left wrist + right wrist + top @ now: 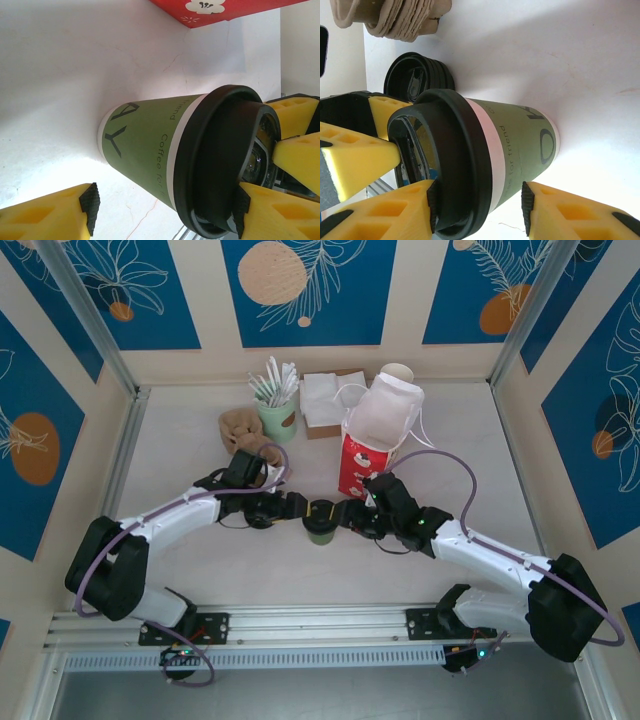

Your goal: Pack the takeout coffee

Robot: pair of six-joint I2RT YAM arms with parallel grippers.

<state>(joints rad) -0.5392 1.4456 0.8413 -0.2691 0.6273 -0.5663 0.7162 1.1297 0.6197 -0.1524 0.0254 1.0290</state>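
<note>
Two cups (321,526), perhaps three; one bag (372,450)

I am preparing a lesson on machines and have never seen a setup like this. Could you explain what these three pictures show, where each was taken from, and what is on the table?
These are two white robot arms bolted at the near edge of a table. The overhead picture looks down from above and behind them. The other two come from small cameras on each wrist, so the yellow fingers at the edges are the arms' own.

Both arms meet at a small olive-green paper cup with a round black plastic lid, standing upright. The left gripper and right gripper each have fingers on either side of it; whether they are squeezing it, I cannot tell.

Behind stand a tall red paper bag with its top open, a pale mint-green cup holding white sticks, white napkins and brown pulp cup carriers. A stack of spare black lids lies flat nearby.
</note>
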